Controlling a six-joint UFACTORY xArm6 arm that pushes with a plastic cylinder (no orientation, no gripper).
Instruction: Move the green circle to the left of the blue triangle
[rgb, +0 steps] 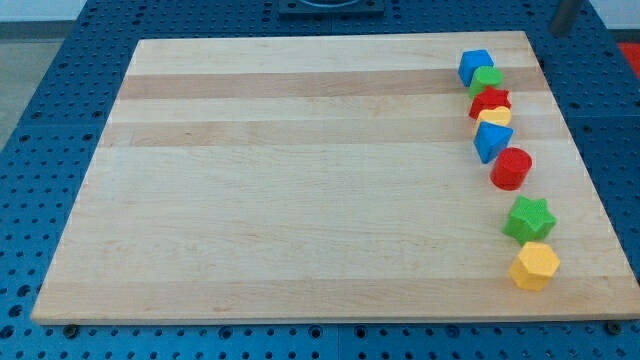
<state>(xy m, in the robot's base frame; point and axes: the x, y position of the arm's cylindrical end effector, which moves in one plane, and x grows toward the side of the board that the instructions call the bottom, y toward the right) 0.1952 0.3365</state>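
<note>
The green circle (488, 79) lies near the view's top right, pressed between a blue block (475, 66) above it and a red block (490, 101) below it. A yellow block (496, 117) lies under the red one. The blue triangle (491, 141) sits just below that, touching a red cylinder (511, 168) at its lower right. The green circle is above the blue triangle, about in line with it. A dark rod shows at the view's top right corner; my tip (559, 32) is off the board, up and to the right of the blocks.
A green star (529, 219) and a yellow hexagon (534, 265) lie lower along the right side. The wooden board (300, 180) rests on a blue perforated table (40, 150).
</note>
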